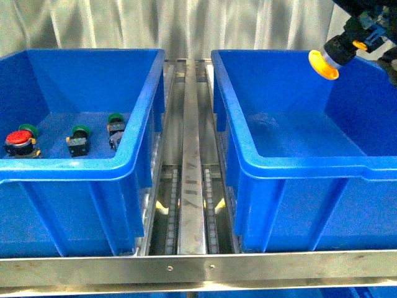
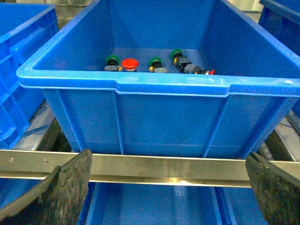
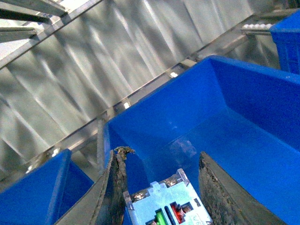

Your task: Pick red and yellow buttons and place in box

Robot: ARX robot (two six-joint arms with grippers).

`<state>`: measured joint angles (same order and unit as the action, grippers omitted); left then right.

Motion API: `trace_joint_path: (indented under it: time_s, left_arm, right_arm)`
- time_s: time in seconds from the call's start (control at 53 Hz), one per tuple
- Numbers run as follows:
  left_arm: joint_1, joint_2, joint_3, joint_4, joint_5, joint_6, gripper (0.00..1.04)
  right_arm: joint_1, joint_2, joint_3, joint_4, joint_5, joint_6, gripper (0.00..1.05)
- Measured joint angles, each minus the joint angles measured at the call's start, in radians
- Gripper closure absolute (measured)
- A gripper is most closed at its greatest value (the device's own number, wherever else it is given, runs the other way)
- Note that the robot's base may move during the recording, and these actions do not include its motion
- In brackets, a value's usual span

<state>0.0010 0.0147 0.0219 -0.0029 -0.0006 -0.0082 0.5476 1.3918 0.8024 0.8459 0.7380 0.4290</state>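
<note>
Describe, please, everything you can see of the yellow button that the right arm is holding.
The yellow button has a round yellow plastic mushroom cap on a dark collar. The right wrist view shows its pale blocky rear with green and red inserts and metal terminals. It is tilted, cap pointing down and to the left in the front view, clamped in the right pincer, hanging above the right blue box, touching nothing else.
</note>
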Motion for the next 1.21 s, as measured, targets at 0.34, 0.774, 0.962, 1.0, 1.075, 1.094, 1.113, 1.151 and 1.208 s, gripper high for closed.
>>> trace_joint_path:
  time_s: [0.34, 0.774, 0.962, 1.0, 1.075, 1.094, 1.113, 1.151, 1.208]
  left_arm:
    - [0.000, 0.000, 0.000, 0.000, -0.004, 0.000, 0.08]
    - [0.000, 0.000, 0.000, 0.001, 0.000, 0.000, 0.08]
    - [0.000, 0.000, 0.000, 0.001, 0.000, 0.000, 0.08]
    - [0.000, 0.000, 0.000, 0.002, 0.002, 0.001, 0.08]
    - [0.000, 0.000, 0.000, 0.003, 0.006, 0.002, 0.08]
    - [0.000, 0.000, 0.000, 0.003, 0.006, 0.002, 0.08]
    - [0.000, 0.000, 0.000, 0.003, 0.003, 0.002, 0.08]
    - [0.000, 0.000, 0.000, 0.003, 0.004, 0.002, 0.08]
    - [0.000, 0.000, 0.000, 0.003, 0.004, 0.002, 0.08]
  right_arm:
    - [-0.245, -0.098, -0.033, -0.107, -0.347, 0.106, 0.68]
    - [-0.487, -0.172, -0.104, -0.126, -0.591, 0.218, 0.69]
    - [-0.622, -0.179, -0.109, -0.157, -0.594, 0.230, 0.69]
    - [-0.644, -0.162, -0.080, -0.180, -0.603, 0.216, 0.69]
    - [-0.674, -0.107, -0.001, -0.241, -0.609, 0.168, 0.69]
    - [-0.680, -0.090, 0.024, -0.255, -0.613, 0.157, 0.69]
    - [-0.683, -0.071, 0.051, -0.270, -0.623, 0.140, 0.69]
    - [-0.683, -0.042, 0.098, -0.301, -0.641, 0.112, 0.69]
    - [-0.670, 0.008, 0.182, -0.356, -0.666, 0.058, 0.69]
